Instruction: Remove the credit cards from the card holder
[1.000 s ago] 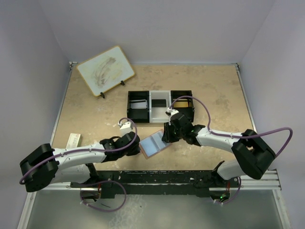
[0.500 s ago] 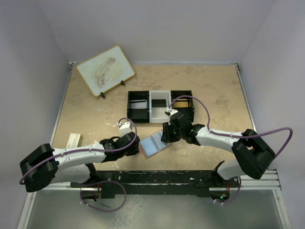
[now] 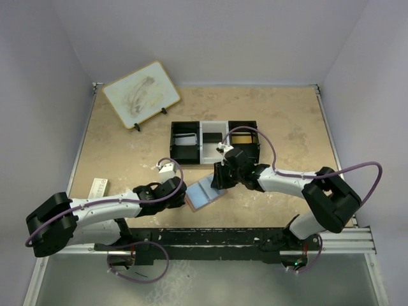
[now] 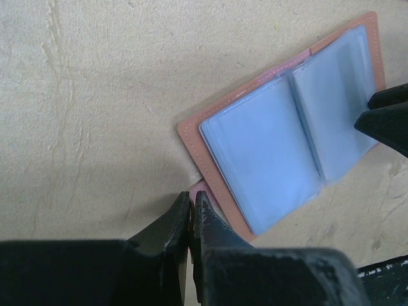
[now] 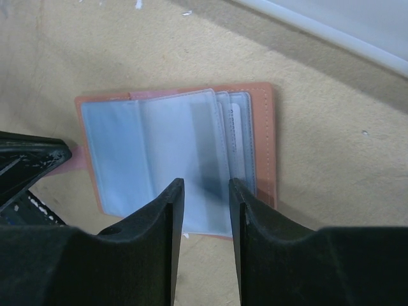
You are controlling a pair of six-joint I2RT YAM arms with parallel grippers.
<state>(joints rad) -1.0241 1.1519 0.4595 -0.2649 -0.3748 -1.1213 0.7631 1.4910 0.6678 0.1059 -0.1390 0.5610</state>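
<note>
Soft, even overhead light, faint shadows, crisp top view, right pincer point(image 5: 204, 186) blurred up close.

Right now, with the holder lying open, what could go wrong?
1. The left gripper pinches only a small tab at the holder's edge. A pull could slip it free or drag the holder.
2. The right gripper hangs open over several layered sleeves. It may nip only plastic.

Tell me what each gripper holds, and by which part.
The left gripper pinches the card holder by the small tab at its edge. The right gripper hangs open above it, holding nothing.
</note>
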